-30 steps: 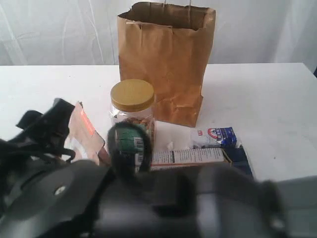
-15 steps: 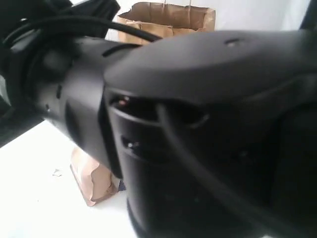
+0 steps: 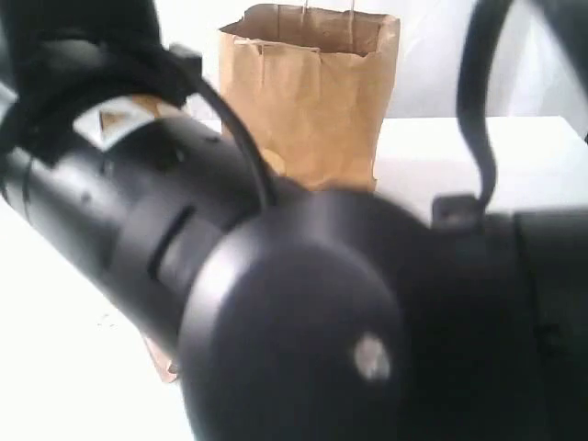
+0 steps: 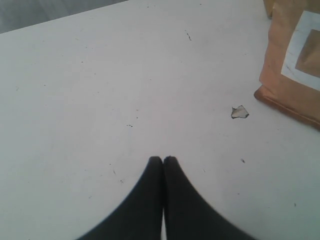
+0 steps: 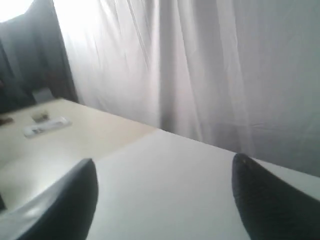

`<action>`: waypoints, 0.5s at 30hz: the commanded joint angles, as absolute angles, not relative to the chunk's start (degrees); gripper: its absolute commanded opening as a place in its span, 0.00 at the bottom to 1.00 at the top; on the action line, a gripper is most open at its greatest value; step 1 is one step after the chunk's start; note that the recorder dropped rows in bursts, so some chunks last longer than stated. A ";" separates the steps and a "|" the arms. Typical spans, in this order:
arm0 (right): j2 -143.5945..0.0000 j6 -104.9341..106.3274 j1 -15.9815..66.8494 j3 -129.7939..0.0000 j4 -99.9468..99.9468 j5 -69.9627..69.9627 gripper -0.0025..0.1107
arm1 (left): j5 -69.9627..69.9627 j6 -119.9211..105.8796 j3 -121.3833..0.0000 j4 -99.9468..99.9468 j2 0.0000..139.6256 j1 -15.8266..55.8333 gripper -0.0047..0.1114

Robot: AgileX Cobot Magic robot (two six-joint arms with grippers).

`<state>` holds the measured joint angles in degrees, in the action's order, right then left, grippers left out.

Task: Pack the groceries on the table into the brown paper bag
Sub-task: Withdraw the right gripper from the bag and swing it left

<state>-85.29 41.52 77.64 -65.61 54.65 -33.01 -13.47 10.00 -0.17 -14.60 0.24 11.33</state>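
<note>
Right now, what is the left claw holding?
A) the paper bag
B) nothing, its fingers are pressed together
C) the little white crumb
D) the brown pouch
B: the left wrist view shows the left gripper shut and empty over bare table, with the brown pouch and crumb lying apart from it.

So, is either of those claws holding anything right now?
No. The left gripper is shut with nothing between its fingers; the right gripper is open and empty.
</note>
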 commanded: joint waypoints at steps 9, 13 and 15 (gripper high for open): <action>-85.36 92.06 76.96 -58.72 98.68 -52.24 0.63 | -13.34 10.02 0.00 -14.80 0.00 11.74 0.04; -84.77 90.92 76.96 -57.56 99.95 -55.75 0.63 | -13.34 10.02 0.00 -14.80 0.00 11.74 0.04; -84.17 84.30 77.20 -55.53 96.52 -53.94 0.63 | -13.34 10.02 0.00 -14.80 0.00 11.74 0.04</action>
